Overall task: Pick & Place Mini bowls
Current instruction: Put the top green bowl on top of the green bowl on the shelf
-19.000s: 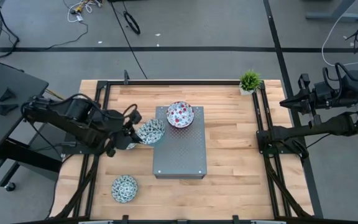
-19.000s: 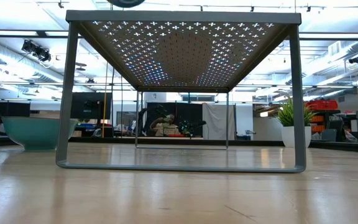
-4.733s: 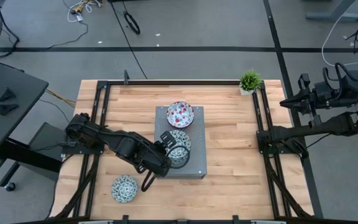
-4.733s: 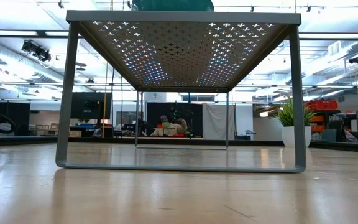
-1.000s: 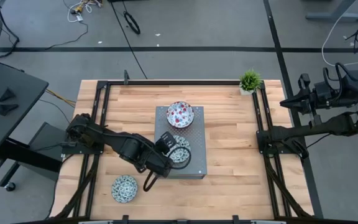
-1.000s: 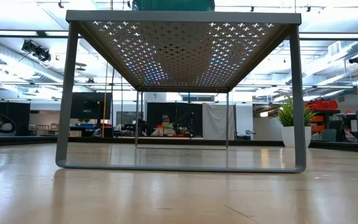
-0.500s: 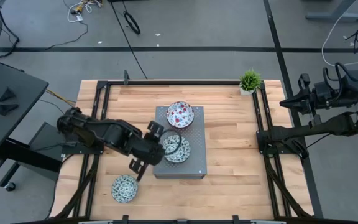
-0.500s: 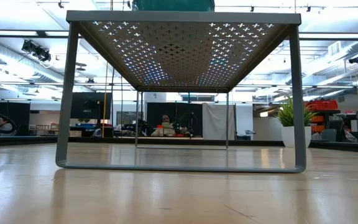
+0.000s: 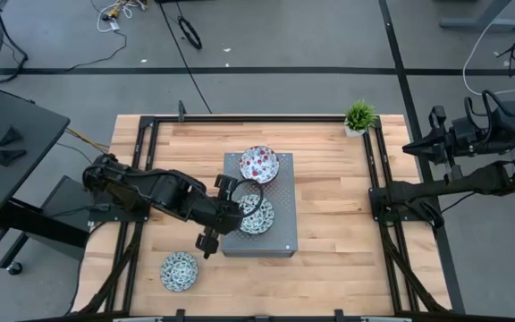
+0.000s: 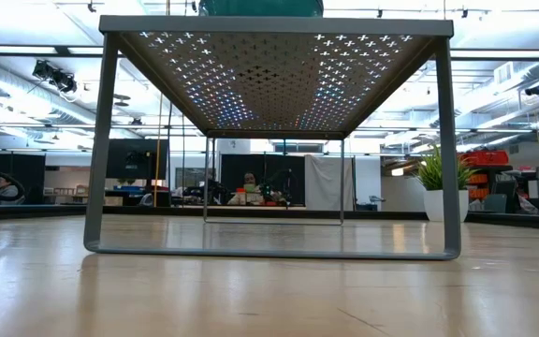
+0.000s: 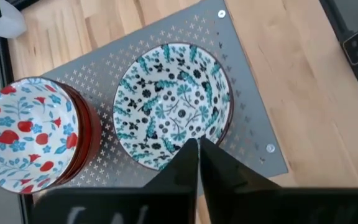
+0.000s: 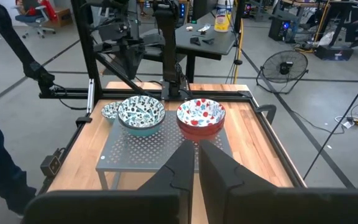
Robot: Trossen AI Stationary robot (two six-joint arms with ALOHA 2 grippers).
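Observation:
A grey perforated box (image 9: 257, 215) stands mid-table. On its far part sits a red floral mini bowl (image 9: 259, 165) (image 11: 27, 134), whose side shows more than one rim. A blue-green mini bowl (image 9: 257, 216) (image 11: 173, 102) rests by its base on the box's middle. Another blue-green bowl (image 9: 179, 271) sits on the wood near the table's near left corner. My left gripper (image 9: 238, 200) (image 11: 197, 152) hovers shut over the box's left edge, beside that bowl's left rim. My right gripper (image 12: 197, 155) is shut and parked beyond the table's right edge.
A small potted plant (image 9: 359, 116) stands at the far right corner. Black rails (image 9: 375, 179) run along the table's sides. Bare wood lies right of the box and near it. In the low view, the bowl's teal underside (image 10: 260, 7) shows on top of the box.
My left gripper has drawn back from the blue-green bowl toward the table's left edge, then eased a little back toward the box. The bowl has moved from the box's left edge to its middle. The right arm has kept still.

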